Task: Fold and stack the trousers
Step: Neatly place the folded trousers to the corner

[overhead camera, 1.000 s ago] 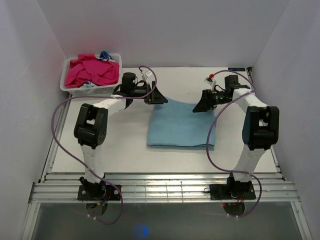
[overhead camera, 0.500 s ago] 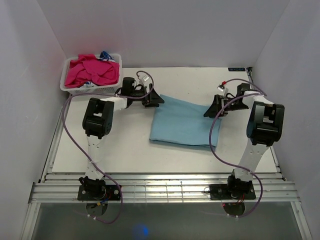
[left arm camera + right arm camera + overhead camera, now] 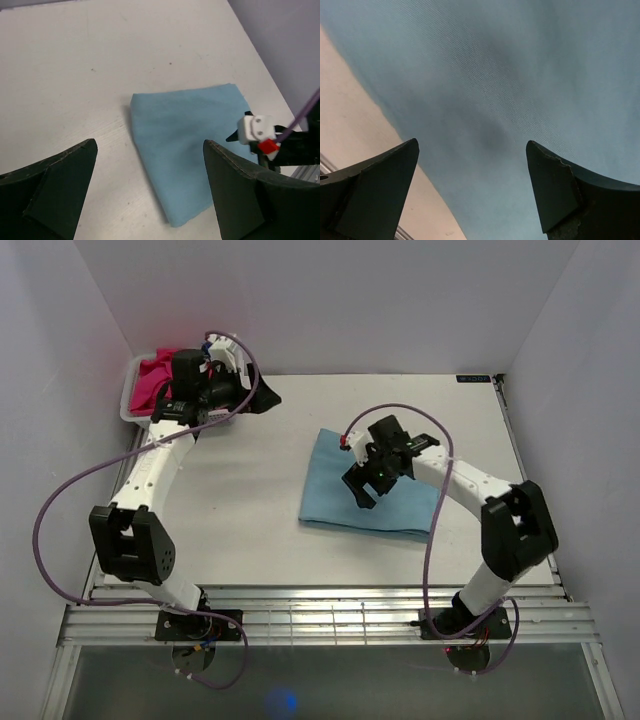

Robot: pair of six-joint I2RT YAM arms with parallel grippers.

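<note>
Above folded trousers [image 3: 520, 75], right fingers [image 3: 370, 195] wide, empty; left fingers [image 3: 50, 195] likewise.

Robot lab test cell, not a home, from where I'm driving. Plain pale panel walls [image 3: 60, 360] box in a flat white table top [image 3: 230, 510]. Slotted aluminium rails [image 3: 330, 618] run along its near edge, with my left white-and-black robot arm [image 3: 150, 465] and right arm [image 3: 465, 478] bolted there and loose purple cables [image 3: 392, 407] trailing. Props only: white plastic lattice basket [image 3: 130, 405] holding magenta garments [image 3: 155, 375], and folded light blue knit trousers [image 3: 325, 490] on the table.
</note>
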